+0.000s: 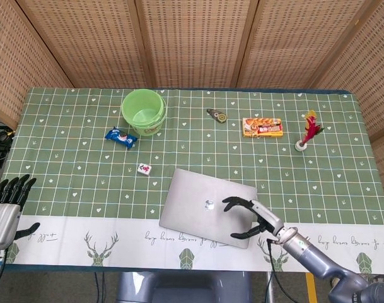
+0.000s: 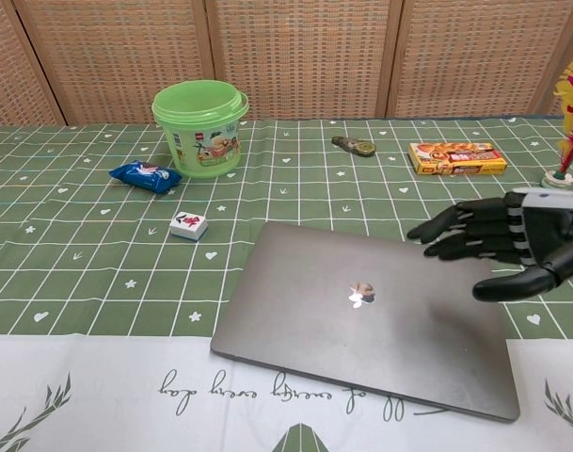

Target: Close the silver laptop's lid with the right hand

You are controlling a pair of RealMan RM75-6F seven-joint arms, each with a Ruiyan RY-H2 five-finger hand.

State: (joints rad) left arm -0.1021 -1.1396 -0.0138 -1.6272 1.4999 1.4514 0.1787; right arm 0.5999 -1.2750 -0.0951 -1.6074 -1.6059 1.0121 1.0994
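green checked cloth with small white hearts covers the table (image 1: pixel 65 164), giving way to a white border printed with deer along the near edge, and woven cane panels stand behind it. the silver laptop (image 1: pixel 207 206) lies flat and closed near the front edge, a smooth matte slab with rounded corners and a pale logo at its centre. the right hand (image 1: pixel 251 218), black and jointed on a grey metal wrist, hangs over the laptop's right side with fingers spread wide and thumb apart, holding nothing; in the chest view it appears raised off the lid, not touching. the left hand (image 1: pixel 7 205) hovers above the far left table edge, dark fingers straight and slightly apart, holding nothing. well behind the laptop stands a round green plastic bucket (image 1: pixel 144 111), open at the top, with a picture label on its side. further right lies a flat orange snack box (image 1: pixel 262 127), and beyond it a red and yellow feather shuttlecock (image 1: pixel 308 132) stands upright on a white disc base. a crinkled blue snack packet (image 1: pixel 121 136) lies just beside the bucket, a small dark oval object (image 1: pixel 217 115) sits between bucket and box, and a small white tile (image 1: pixel 144 168) lies nearest the laptop's far left corner.
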